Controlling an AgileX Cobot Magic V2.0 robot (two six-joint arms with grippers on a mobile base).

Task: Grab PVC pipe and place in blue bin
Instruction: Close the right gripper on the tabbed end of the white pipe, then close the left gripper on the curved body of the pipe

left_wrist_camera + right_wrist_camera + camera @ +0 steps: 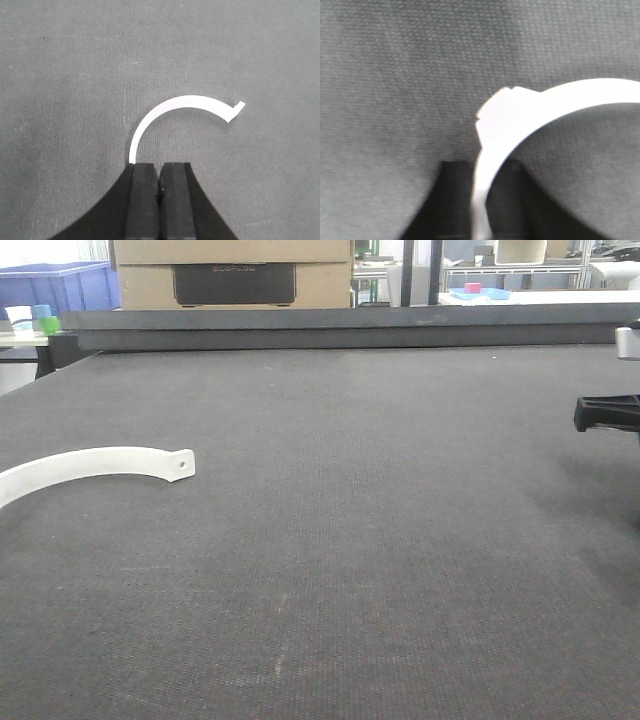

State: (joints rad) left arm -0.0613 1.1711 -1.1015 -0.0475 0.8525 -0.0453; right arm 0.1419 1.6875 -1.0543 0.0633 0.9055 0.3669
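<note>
Pressed together, left claw (159, 172) sits just behind the near end of the pipe (190, 101), lying flat on the surface (60, 75) and arcing away rightward; right claw (482, 167) seemingly pinches a second pipe (510, 120).

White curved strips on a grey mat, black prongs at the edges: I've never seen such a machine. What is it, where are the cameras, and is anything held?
It is a two-armed robot. The wide picture looks forward over its grey mat; the right gripper pokes in. The other cameras sit on the wrists. The left gripper, shut and empty, is beside the PVC pipe on the mat. The right wrist view shows a second white strip, seemingly clamped in that gripper.
</note>
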